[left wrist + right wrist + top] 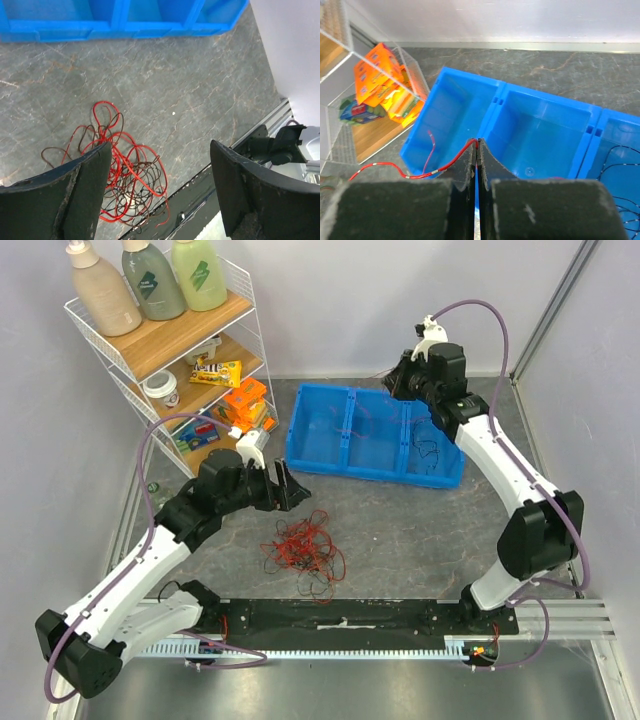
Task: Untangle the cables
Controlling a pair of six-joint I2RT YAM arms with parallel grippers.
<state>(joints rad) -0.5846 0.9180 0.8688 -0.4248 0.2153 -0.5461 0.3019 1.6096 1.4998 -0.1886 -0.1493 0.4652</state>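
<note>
Left gripper [159, 170] hangs released, jaws wide, above the cables [127, 172], a loose red-and-black clump on the desk just beneath its left finger. Right gripper [476, 146] is clenched on one red cable [437, 169] over the blue bin [451, 112]. The wires look featherlight, limp and snag-prone; pinch a single outer loop.

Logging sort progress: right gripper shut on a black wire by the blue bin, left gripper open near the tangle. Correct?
No: the wire in the right gripper is red, not black, as the right wrist view shows. The rest holds: shut by the blue bin, left gripper open near the tangle.
</note>
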